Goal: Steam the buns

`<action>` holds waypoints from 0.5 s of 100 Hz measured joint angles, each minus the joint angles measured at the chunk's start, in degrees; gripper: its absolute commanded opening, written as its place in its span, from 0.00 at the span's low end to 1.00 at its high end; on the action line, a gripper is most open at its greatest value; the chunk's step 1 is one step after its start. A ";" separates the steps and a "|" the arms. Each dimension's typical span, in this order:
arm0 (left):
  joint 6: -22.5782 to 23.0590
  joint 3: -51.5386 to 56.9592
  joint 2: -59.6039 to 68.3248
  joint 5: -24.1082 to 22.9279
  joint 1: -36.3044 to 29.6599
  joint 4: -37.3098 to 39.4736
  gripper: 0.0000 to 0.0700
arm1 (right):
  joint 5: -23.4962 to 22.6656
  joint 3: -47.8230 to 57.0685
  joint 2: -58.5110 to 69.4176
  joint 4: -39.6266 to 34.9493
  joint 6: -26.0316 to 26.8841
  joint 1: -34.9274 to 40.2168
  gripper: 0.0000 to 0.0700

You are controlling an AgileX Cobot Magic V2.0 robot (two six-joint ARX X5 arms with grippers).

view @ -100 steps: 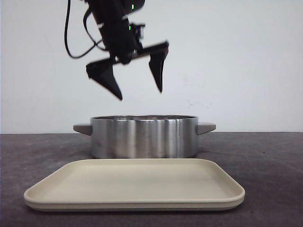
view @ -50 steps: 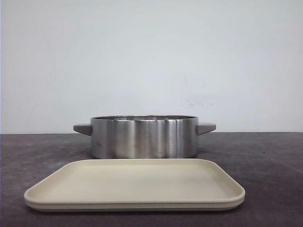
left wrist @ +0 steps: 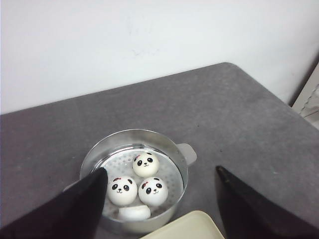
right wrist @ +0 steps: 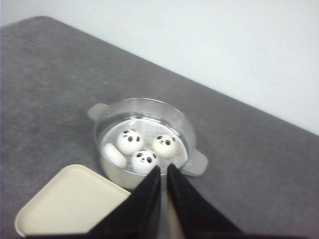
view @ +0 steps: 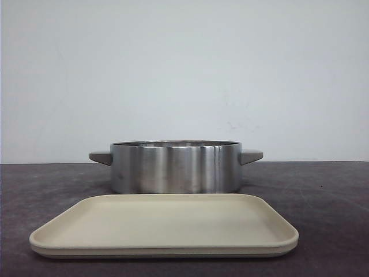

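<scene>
The left gripper, with black wedge-shaped fingers, is spread wide and holds nothing. It hangs high above the table, looking down on the pot. The right gripper, also black, has its two fingers drawn nearly together, with only a thin slit between them, and nothing is between them. It too is raised well above the table. Neither gripper appears in the front view.

Below both grippers stands a round, shallow stainless-steel steamer pot with two grey side handles and a perforated floor. Inside it lie three round, glossy white panda-faced buns and one plain white oblong roll. The three buns sit dome up in a close triangle, their black-eared faces turned upward and toward the tray side of the pot. The oblong roll lies against the pot wall, just beside the others, showing only plain white; it has no panda face. From the front, the pot wall hides all the buns.

Just in front of the pot, toward the robot, lies a flat cream rectangular plastic tray with rounded corners, its long side running left to right. Both rest on a dark grey table before a white wall.
</scene>
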 measured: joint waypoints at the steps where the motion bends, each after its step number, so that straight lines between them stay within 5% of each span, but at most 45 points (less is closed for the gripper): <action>1: -0.04 -0.15 -0.35 -0.28 -0.26 -0.09 0.55 | 0.02 -0.09 0.00 0.15 0.00 0.00 0.02; 30: -3.98 -12.72 -12.72 -8.13 -4.92 -2.38 0.55 | -3.39 -4.63 0.00 6.38 0.39 0.00 0.02; 50: -8.41 -24.61 -20.39 -9.44 -5.18 -2.12 0.55 | -4.83 -7.74 0.02 9.49 0.39 0.00 0.02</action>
